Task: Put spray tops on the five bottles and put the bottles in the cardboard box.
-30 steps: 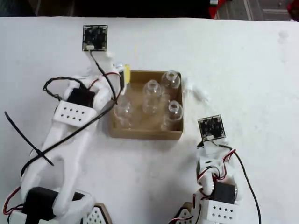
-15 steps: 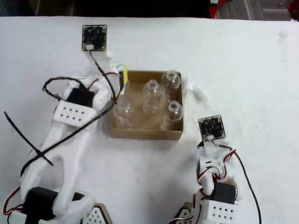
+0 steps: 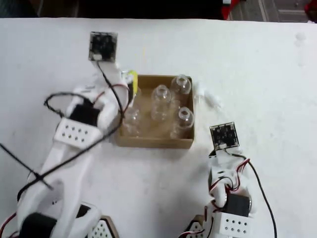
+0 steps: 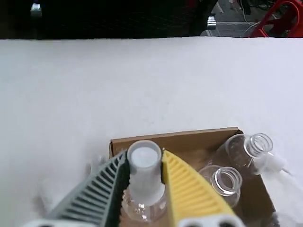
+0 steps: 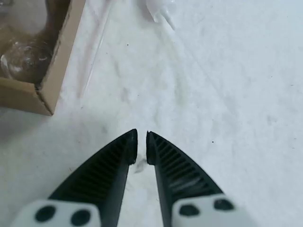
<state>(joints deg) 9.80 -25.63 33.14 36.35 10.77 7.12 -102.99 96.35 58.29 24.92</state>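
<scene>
The clear bottle (image 4: 143,187) sits just inside a corner of the cardboard box (image 4: 189,138). Its base is cut off and its sides are hidden behind my fingers (image 4: 189,189). It is transparent, with a white spray top. My left gripper (image 4: 145,156) pinches that top. Two open-mouthed bottles (image 4: 246,149) stand nearby in the box. My right gripper (image 5: 141,137) hangs over the table (image 5: 227,94), pressed nearly together on nothing. A white spray top (image 5: 161,9) is partly cut off.

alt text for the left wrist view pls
The left end effector is shut on a clear bottle's white spray top at a corner of the cardboard box. Two more bottles are in the box, which sits on a white table.
</scene>
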